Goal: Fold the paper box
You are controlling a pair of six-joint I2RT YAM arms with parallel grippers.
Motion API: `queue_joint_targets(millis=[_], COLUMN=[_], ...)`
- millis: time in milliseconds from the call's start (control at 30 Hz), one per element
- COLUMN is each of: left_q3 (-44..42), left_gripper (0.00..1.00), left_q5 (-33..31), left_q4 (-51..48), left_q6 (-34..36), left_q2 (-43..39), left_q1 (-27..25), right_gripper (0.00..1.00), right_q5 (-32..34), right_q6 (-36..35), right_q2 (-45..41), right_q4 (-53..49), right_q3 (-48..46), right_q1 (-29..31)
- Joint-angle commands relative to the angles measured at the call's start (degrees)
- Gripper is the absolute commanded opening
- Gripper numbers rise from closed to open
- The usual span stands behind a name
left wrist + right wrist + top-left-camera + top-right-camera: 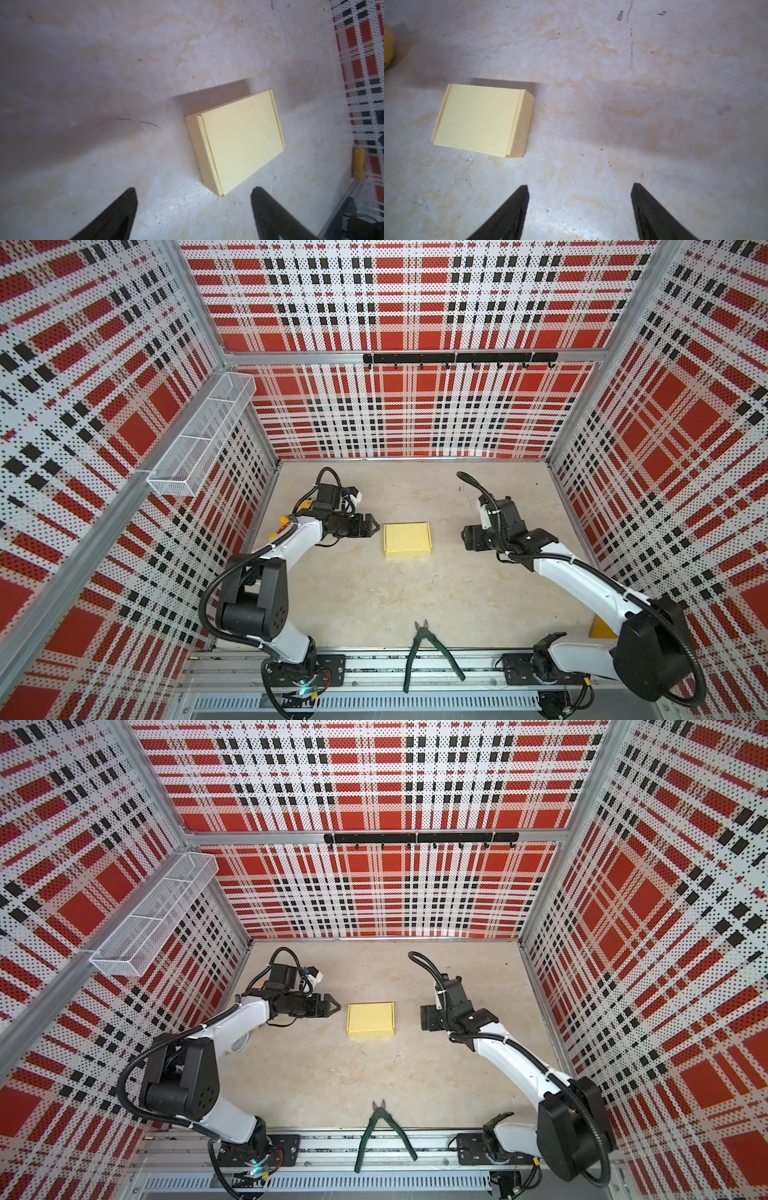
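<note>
The paper box (407,540) (370,1020) is pale yellow and lies closed and flat in the middle of the table, untouched. My left gripper (374,526) (336,1006) hovers just left of it, pointing at its left side, open and empty. In the left wrist view the box (239,143) lies ahead of the spread gripper (193,191), near one fingertip (257,193). My right gripper (465,537) (424,1017) stands a short way right of the box, also open and empty. In the right wrist view the box (481,119) lies off to one side of the gripper (579,187).
Green-handled cutters (428,651) (382,1129) lie at the table's front edge. A mustard-yellow object (600,628) (358,164) sits at the front right by the wall. A white wire basket (203,435) hangs on the left wall, a black hook rail (459,358) on the back wall.
</note>
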Motion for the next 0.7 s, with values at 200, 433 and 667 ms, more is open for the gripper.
queue_joint_targets(millis=[200,433,667], left_q3=[-6.0,-15.5,-28.5], left_gripper=[1.00,0.99,0.99], left_q5=[-7.9,-8.3,-3.6], left_q4=[11.1,29.0,56.8], left_q6=[7.2,9.7,7.3], left_q2=[-3.9,-5.1,-5.1], left_q1=[9.2,9.8,9.9], right_gripper=[1.00,1.00,1.00], right_q5=[2.5,8.5,6.9], right_q6=[-6.8,-16.7,-26.4], right_q2=[-0.7,-3.0,-3.1], right_q4=[11.7,27.8,59.6], right_q3=[-8.1,-15.6,-30.4], right_q1=[-10.7,-13.5,-15.9])
